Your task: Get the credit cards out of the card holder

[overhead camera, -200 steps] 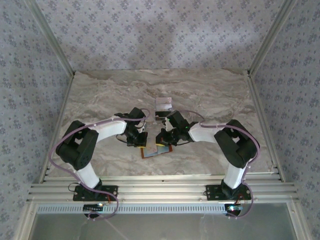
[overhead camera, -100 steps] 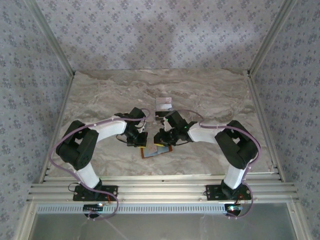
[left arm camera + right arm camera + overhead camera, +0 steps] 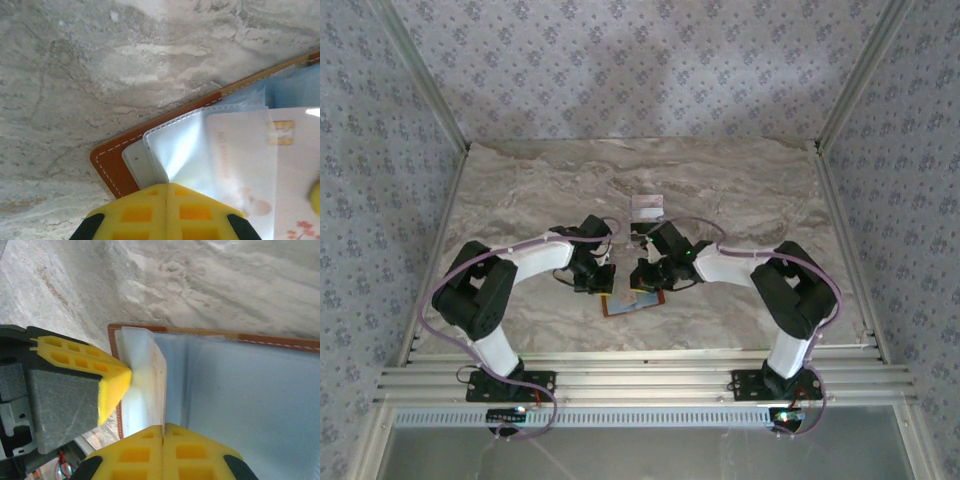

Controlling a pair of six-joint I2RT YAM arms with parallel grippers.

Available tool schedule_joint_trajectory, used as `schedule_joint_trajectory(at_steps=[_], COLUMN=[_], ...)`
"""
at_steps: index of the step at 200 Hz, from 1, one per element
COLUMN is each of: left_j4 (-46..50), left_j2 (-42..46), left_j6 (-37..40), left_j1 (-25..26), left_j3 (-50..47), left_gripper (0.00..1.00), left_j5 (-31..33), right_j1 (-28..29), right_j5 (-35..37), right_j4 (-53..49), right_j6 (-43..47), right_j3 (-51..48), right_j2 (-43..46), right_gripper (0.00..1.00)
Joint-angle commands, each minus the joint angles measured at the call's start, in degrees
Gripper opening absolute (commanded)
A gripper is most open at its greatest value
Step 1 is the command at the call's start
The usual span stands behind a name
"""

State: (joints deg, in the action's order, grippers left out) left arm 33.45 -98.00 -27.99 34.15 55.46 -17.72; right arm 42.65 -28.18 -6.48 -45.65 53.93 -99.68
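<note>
The brown leather card holder (image 3: 632, 302) lies open on the marble table, grey-blue lining (image 3: 250, 400) facing up. My left gripper (image 3: 167, 186) is shut, pinching the pale pocket flap (image 3: 185, 150) at the card holder's corner (image 3: 111, 162). A white card edge (image 3: 136, 162) peeks out beneath that flap. My right gripper (image 3: 163, 427) is shut on the edge of a whitish credit card (image 3: 159, 382) with faint pink print, which stands up out of the pocket. The left fingertip (image 3: 112, 382) presses right beside it. In the left wrist view this card (image 3: 250, 165) shows a gold chip. The dark card is hidden.
A clear plastic stand (image 3: 647, 208) sits just beyond the two grippers. The marble tabletop (image 3: 520, 190) spreads to both sides and behind. Patterned walls close it in, and a metal rail (image 3: 640, 380) runs along the near edge.
The right wrist has hardly moved. The card holder and the left gripper stay where they were.
</note>
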Motion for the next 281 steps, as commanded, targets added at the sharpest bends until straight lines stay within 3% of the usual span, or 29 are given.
schedule_joint_trajectory(at_steps=[1, 88, 162, 195, 281], left_j4=[3.0, 3.9, 4.0, 2.2, -1.3], left_j2=[-3.5, -1.8, 4.6, 9.1, 19.9], left_j6=[1.2, 3.9, 4.2, 3.5, 3.3], left_j1=[-0.3, -1.4, -1.5, -1.9, -9.4], left_j3=[-2.0, 0.4, 4.3, 2.5, -7.0], left_gripper=[0.04, 0.05, 0.11, 0.14, 0.29], left_j5=[9.0, 9.6, 10.3, 11.3, 9.8], right_j1=[-1.1, -1.7, -3.7, -3.2, -9.8], right_j5=[6.4, 6.9, 8.6, 12.3, 22.4], right_j4=[-10.1, -13.0, -22.4, -26.2, -37.4], right_j6=[4.9, 9.1, 38.4, 56.2, 83.3], right_j3=[1.2, 2.3, 7.0, 9.5, 24.6], right_j2=[2.6, 8.0, 11.8, 11.5, 6.4], right_gripper=[0.04, 0.02, 0.02, 0.00, 0.00])
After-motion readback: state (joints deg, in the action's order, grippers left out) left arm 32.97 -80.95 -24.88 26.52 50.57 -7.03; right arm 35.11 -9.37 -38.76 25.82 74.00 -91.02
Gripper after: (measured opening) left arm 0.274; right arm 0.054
